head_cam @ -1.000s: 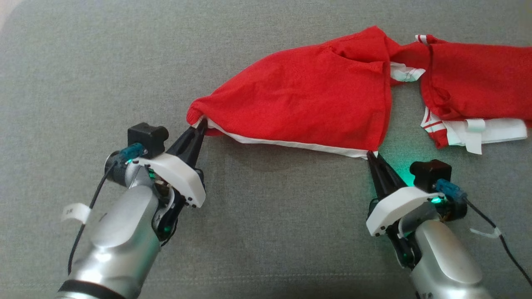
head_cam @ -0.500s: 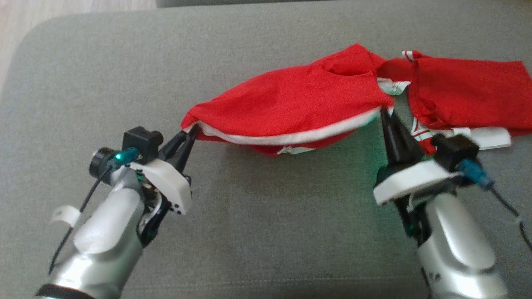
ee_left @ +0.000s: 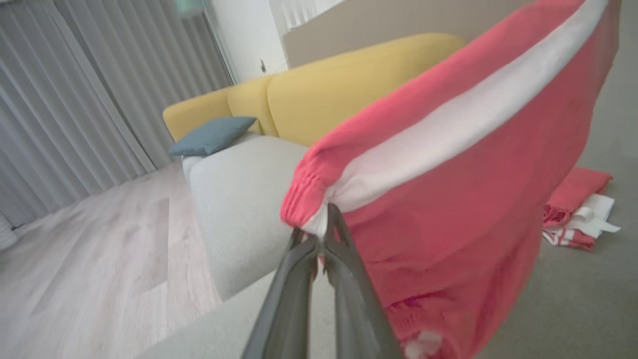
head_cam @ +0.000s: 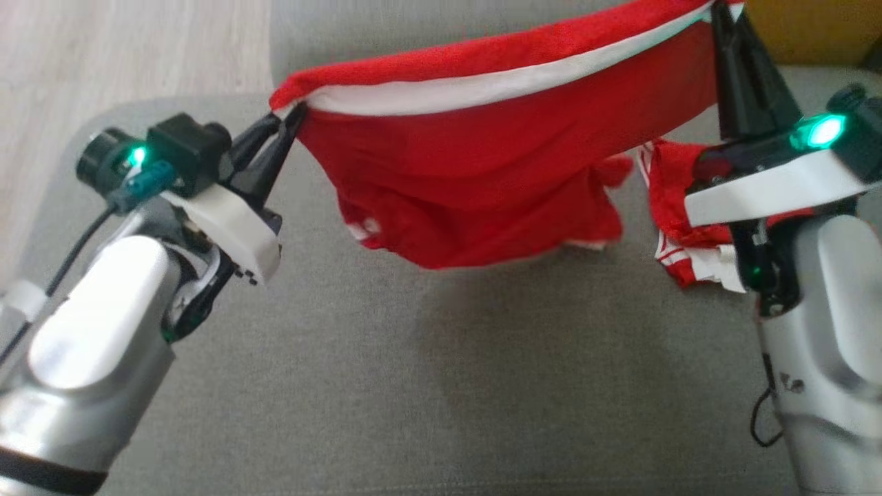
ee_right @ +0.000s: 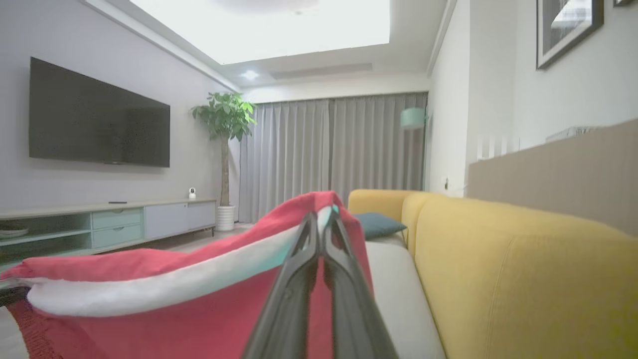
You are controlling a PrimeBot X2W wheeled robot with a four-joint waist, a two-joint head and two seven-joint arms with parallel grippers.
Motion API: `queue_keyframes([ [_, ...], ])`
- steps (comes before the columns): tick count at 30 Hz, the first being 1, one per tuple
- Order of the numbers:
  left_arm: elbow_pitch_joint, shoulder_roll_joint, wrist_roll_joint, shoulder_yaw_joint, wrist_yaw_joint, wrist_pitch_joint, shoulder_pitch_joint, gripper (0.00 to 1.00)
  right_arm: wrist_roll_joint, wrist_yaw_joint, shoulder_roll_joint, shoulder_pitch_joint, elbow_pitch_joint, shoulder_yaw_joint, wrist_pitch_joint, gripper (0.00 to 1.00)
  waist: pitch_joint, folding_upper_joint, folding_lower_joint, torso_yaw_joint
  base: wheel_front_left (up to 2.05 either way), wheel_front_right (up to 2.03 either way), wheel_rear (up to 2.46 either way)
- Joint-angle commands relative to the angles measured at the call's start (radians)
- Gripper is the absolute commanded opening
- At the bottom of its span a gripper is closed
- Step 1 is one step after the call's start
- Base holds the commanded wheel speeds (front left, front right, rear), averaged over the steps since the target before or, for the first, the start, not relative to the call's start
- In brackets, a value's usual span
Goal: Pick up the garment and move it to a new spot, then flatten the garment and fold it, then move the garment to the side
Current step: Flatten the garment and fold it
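Note:
The garment is red with a white band along one edge, and it hangs stretched between my two grippers above the grey seat. My left gripper is shut on the band's left corner, which the left wrist view shows pinched at the gripper, with the garment hanging to the right. My right gripper, higher up, is shut on the right corner. In the right wrist view the gripper bites the garment. A red and white bunch of cloth rests on the seat at the right; I cannot tell if it joins the held part.
The grey seat ends at the left, where pale wooden floor begins. A yellow sofa with a blue cushion stands beyond the seat. A TV, a low cabinet and a potted plant line the far wall.
Both grippers have risen with the white-banded edge, the right one more, so the garment has come off the seat and now hangs. The head camera has also shifted.

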Motion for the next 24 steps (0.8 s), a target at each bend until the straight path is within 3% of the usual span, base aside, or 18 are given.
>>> queue_keyframes([
  [1,-0.076,0.057,-0.008,0.062,0.014,0.021,-0.060,0.00,0.003,-0.001,-0.008,-0.042,-0.061,0.011,0.021,0.00,-0.041,-0.0001,0.0000,-0.003,0.00,0.00,0.00],
  [10,-0.416,0.166,-0.063,0.116,0.086,0.165,0.029,0.00,-0.026,-0.001,0.026,0.064,-0.293,-0.025,0.189,0.00,-0.079,-0.0001,0.0000,-0.013,0.00,0.00,0.00],
  [15,-0.526,0.204,-0.114,0.161,0.115,0.210,0.061,0.00,-0.027,-0.001,0.066,0.105,-0.385,-0.069,0.296,0.00,-0.052,-0.0001,0.0000,-0.013,0.00,0.00,0.00],
  [20,-0.518,0.208,-0.154,0.171,0.088,0.258,0.000,0.00,-0.018,-0.001,0.082,0.039,-0.383,-0.077,0.385,0.00,0.032,-0.0001,0.0000,-0.011,0.00,0.00,0.00],
  [24,-0.408,0.189,-0.163,0.168,0.031,0.280,-0.145,0.00,-0.001,-0.001,0.079,-0.134,-0.272,-0.069,0.417,0.00,0.134,-0.0001,0.0000,-0.009,0.00,0.00,0.00],
])
